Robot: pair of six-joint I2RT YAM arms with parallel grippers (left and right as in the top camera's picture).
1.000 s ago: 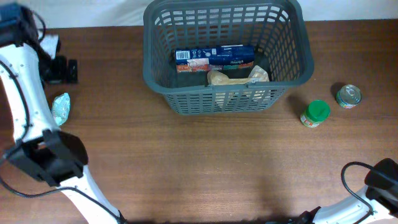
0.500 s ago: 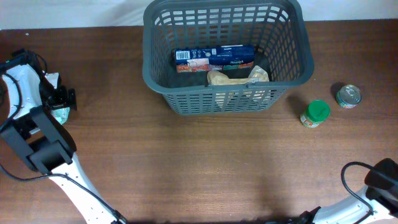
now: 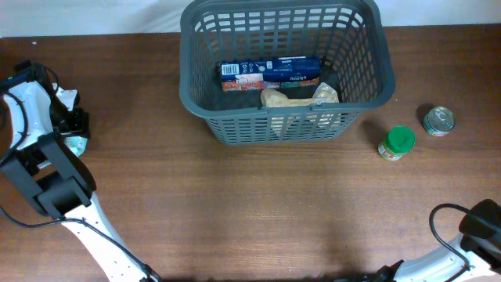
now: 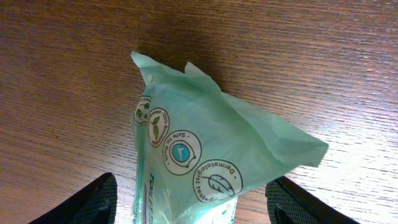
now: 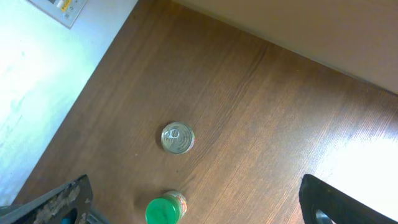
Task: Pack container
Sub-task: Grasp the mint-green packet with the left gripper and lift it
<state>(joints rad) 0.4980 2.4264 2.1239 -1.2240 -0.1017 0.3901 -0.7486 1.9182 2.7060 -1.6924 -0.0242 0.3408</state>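
The dark grey container (image 3: 235,125) stands at the back centre in the overhead view. It holds a blue box (image 3: 270,73) and a beige packet (image 3: 293,99). A pale green wipes packet (image 3: 77,145) lies at the far left of the table. My left gripper (image 3: 72,125) is right over it. In the left wrist view the left gripper (image 4: 196,200) is open, with a finger on each side of the green packet (image 4: 199,143) and a gap at each. My right gripper (image 5: 199,205) is open and empty, high above the table.
A green-lidded jar (image 3: 398,142) and a small tin can (image 3: 438,121) stand right of the container; both show in the right wrist view, the jar (image 5: 165,210) and the can (image 5: 177,137). The right arm (image 3: 481,223) sits at the front right corner.
My left gripper has come down over the green packet. In the last half second it barely moved. The right arm has not moved.
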